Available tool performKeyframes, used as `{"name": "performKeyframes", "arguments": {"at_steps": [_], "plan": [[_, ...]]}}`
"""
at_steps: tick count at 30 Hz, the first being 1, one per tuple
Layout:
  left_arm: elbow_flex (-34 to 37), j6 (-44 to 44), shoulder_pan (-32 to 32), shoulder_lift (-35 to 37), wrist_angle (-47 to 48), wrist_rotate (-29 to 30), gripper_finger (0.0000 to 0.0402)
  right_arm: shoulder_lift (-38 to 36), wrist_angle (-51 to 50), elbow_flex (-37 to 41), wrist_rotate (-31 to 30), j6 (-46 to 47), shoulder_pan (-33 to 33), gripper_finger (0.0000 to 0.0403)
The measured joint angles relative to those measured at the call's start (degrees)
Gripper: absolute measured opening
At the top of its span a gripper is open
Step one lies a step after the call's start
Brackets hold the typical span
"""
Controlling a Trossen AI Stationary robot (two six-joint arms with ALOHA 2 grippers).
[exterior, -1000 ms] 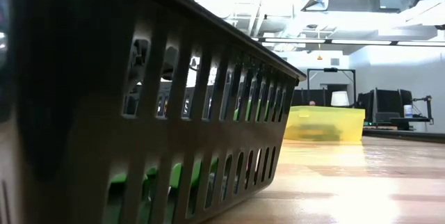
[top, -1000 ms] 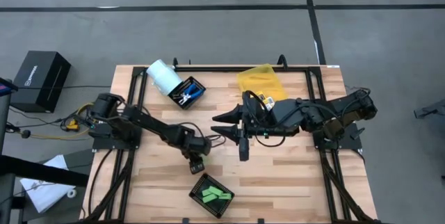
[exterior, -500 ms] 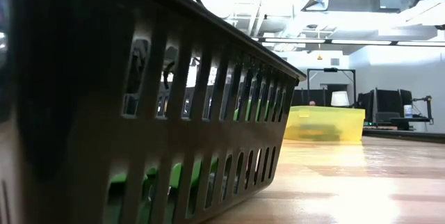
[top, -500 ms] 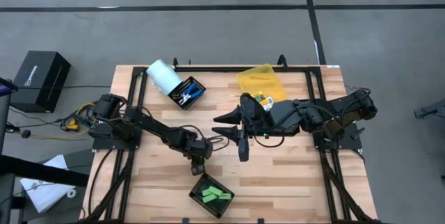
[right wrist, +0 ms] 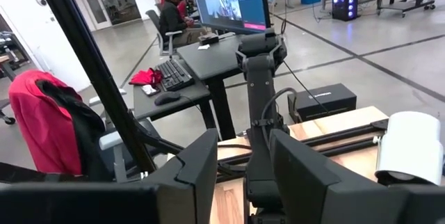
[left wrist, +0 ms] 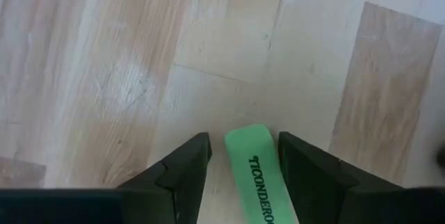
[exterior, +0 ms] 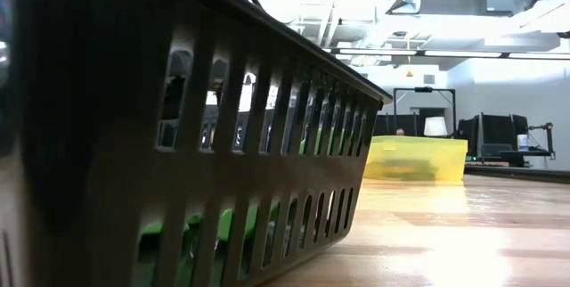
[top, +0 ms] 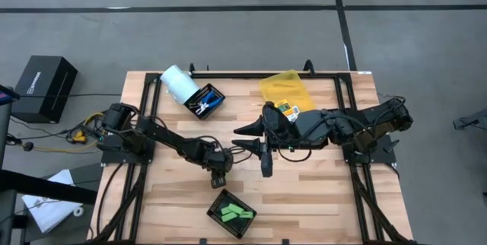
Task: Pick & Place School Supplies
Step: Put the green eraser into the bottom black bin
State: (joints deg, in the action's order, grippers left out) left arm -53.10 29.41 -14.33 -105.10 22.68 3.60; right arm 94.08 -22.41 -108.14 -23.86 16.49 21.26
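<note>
A light-green oblong piece (left wrist: pixel 256 175) with dark lettering lies flat on the wooden table. My left gripper (left wrist: pixel 244 138) points down over it, open, one finger on each side, with bare wood showing between the piece and the fingers. In the high view this gripper (top: pixel 218 178) stands just beyond the near black tray (top: pixel 215 204), which holds several green pieces (top: pixel 236 214). My right gripper (top: pixel 240 139) hangs high over the table's middle, level, open and empty. A yellow-orange pack (top: pixel 287 109) shows beside the right arm.
A second black tray (top: pixel 215 93) with blue-handled scissors (top: pixel 202 103) stands at the far left beside a pale cylinder (top: pixel 177 83). The yellow bin (top: pixel 283 87) stands at the far middle. In the low view the near tray's wall (exterior: pixel 178 144) fills the left half. Bare wood lies right of the near tray.
My left gripper has rolled a little about its own pointing line and sunk slightly over the green piece, and in the high view it hides that piece. The piece has stayed where it was.
</note>
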Motion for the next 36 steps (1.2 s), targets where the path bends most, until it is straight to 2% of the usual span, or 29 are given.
{"name": "performKeyframes", "arguments": {"at_steps": [2,4,8,19,26,36], "plan": [[0.0,0.2,0.2,0.0,0.0,-0.7,0.0169,0.0,-0.1,0.0,0.0,0.0,0.0,0.0124],[0.0,-0.2,0.4,0.0,0.1,-1.3,0.0144,0.0,-0.4,0.0,0.0,0.0,0.0,0.0123],[0.0,-2.1,0.5,0.0,0.0,-1.8,0.0039,0.0,-0.5,0.0,0.0,-0.1,0.0,0.0123],[0.2,-3.6,3.3,0.0,-1.6,-4.1,0.0038,0.0,-0.5,0.0,-0.1,-2.1,-0.4,0.0122],[1.1,-3.5,6.9,3.4,-2.2,-6.1,0.0038,0.0,-0.3,0.0,-0.2,-2.1,-1.6,0.0122],[1.5,-0.9,6.2,8.3,-1.2,-0.9,0.0032,0.0,-0.3,0.0,-0.1,-2.5,-1.9,0.0122]]}}
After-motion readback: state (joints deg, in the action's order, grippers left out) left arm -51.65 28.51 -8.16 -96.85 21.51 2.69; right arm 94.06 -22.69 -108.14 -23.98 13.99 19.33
